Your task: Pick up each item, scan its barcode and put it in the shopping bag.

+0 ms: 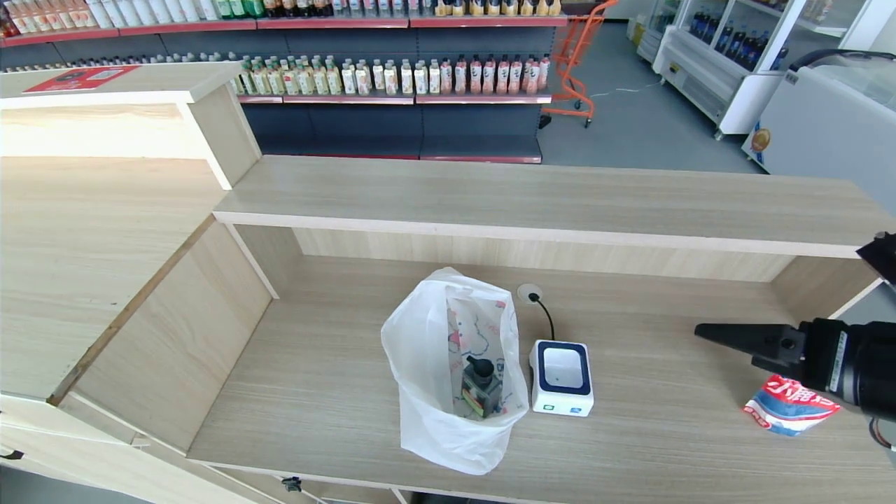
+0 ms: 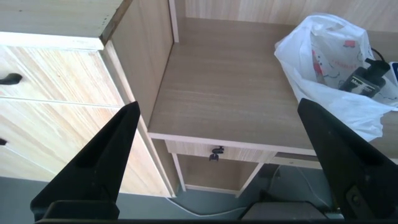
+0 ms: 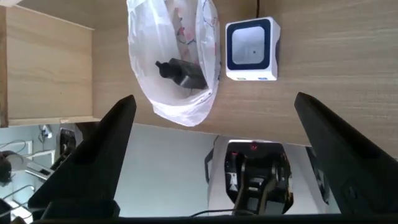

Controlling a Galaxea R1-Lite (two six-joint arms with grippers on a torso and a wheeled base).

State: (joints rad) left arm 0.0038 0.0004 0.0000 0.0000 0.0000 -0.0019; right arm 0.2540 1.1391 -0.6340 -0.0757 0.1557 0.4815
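One white shopping bag (image 1: 420, 364) stood on the worktop (image 1: 665, 448), a dark bottle (image 1: 480, 369) inside, the scanner (image 1: 562, 376) just beside it and a snack packet (image 1: 787, 413) near the right pincer (image 1: 724, 336). Left wrist view: the left pincer (image 2: 217, 106) was spread wide and empty. Right wrist view: the right pincer was wide and empty too.

The shopping bag (image 1: 420, 364) is white, the scanner (image 1: 562, 378) white and navy, the packet (image 1: 784, 413) red-white-blue.

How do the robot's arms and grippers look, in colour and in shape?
The left gripper and right gripper are matte black, each with two long wedge-shaped fingers tapering to a point. The right wrist is a black cylinder with a narrow white label; a thin cable loops below it.
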